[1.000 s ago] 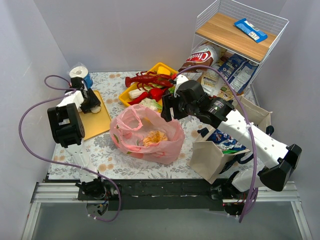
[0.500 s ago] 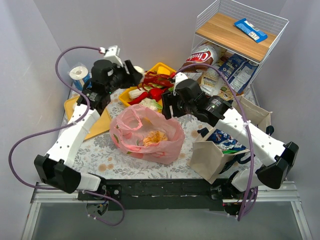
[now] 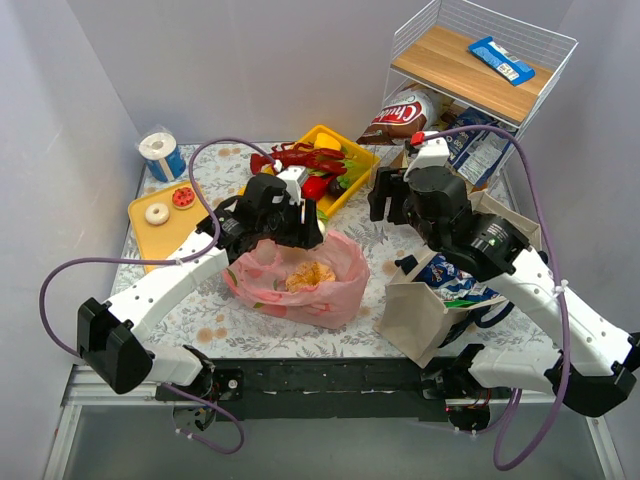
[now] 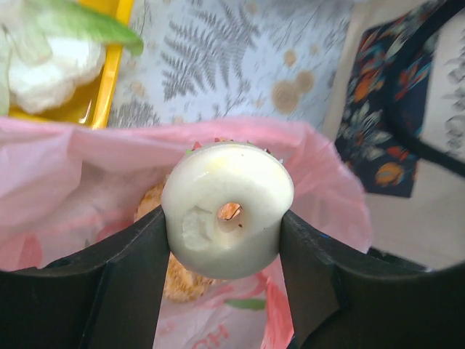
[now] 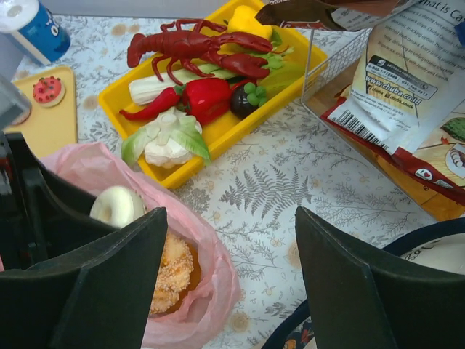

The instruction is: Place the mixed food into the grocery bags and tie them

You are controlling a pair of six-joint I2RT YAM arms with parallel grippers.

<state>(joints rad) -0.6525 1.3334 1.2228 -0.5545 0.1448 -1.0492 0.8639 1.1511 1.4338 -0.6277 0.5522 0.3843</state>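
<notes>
Left gripper [image 4: 225, 227], clamping a white toy ring doughnut [image 4: 227, 190], should release only once centred over the translucent pink plastic bag [image 4: 328, 190]; right gripper [image 5: 229, 218] gapes empty.

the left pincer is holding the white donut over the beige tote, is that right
Not quite. The left pincer does hold the white donut, but it is over the open pink bag, not the beige tote, which stands off to the side. The left wrist view shows the pink plastic directly beneath the donut.
</notes>
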